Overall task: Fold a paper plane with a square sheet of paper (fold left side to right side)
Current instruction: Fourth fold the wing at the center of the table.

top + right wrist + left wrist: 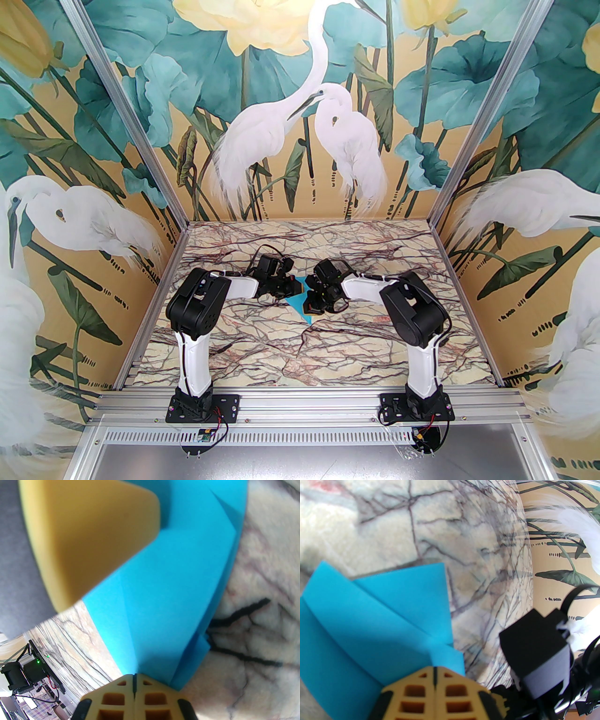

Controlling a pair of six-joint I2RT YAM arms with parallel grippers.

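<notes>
The square sheet of paper lies on the marble table between the two arms, turquoise-blue and creased, with layered triangular flaps. My left gripper is shut, its yellow fingertips resting on the sheet's far part. My right gripper is also shut, its tips on the paper where a faint crease runs into them. Whether either tip pinches a layer cannot be told. In the right wrist view the left gripper's yellow finger lies on the sheet's far part. From above, both grippers meet over the paper.
The marble tabletop extends on all sides of the paper. Painted walls close the back and sides, with aluminium posts at the corners. The right arm's black wrist sits close to the left gripper.
</notes>
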